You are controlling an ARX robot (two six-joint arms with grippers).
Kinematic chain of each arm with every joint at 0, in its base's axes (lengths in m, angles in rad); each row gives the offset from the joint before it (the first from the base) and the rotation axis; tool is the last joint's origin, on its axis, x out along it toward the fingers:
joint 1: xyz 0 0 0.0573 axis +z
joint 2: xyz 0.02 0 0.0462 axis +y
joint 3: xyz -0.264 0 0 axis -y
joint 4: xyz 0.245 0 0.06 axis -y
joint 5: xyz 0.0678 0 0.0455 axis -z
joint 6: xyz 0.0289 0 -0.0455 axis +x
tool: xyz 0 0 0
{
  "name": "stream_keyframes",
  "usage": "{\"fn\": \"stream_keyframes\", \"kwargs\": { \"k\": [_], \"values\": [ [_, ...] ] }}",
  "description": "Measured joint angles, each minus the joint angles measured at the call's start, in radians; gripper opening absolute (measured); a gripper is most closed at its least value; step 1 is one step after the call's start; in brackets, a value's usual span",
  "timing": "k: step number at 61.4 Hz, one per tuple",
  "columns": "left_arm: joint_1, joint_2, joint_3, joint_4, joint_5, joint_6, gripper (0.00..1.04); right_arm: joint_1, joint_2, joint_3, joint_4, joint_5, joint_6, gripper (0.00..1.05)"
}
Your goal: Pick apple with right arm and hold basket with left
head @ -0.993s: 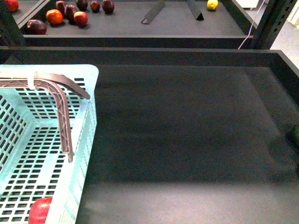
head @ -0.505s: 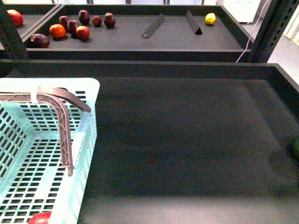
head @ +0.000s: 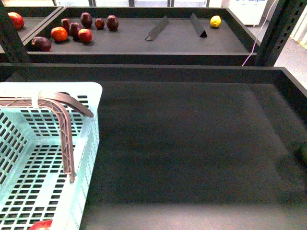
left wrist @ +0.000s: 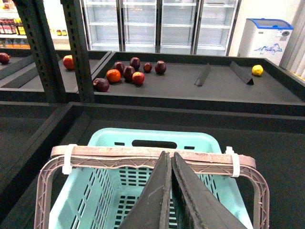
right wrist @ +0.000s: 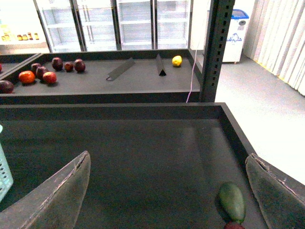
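The pale mint-green basket stands at the near left of the dark tray, with its brownish-mauve handle raised. My left gripper is shut on the middle of the handle bar, above the basket. It does not show in the front view. A red round fruit, apparently the apple, lies in the basket; only its top shows at the picture's lower edge. My right gripper is open and empty above the dark tray, to the right of the basket's edge.
A green fruit lies near the tray's right wall, with a small red thing beside it. The back shelf holds dark red fruits, an orange-red one, a yellow fruit and black dividers. A shelf post stands right.
In the front view the whole scene has slid downward: the back shelf shows more, the basket sits lower, and less of the red fruit shows at the bottom edge.
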Motion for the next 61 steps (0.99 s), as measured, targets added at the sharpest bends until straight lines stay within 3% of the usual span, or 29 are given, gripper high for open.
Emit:
{"fn": "stream_keyframes", "kwargs": {
  "k": [49,55,61],
  "values": [
    [0.0,-0.341,0.0,-0.333,0.0,0.0,0.03,0.0,0.0,0.0,0.0,0.0,0.0,0.96],
    [0.0,-0.484,0.0,-0.497,0.0,0.001,0.03,0.0,0.0,0.0,0.0,0.0,0.0,0.96],
    [0.0,-0.509,0.0,-0.505,0.0,0.001,0.03,0.0,0.0,0.0,0.0,0.0,0.0,0.96]
  ]
}}
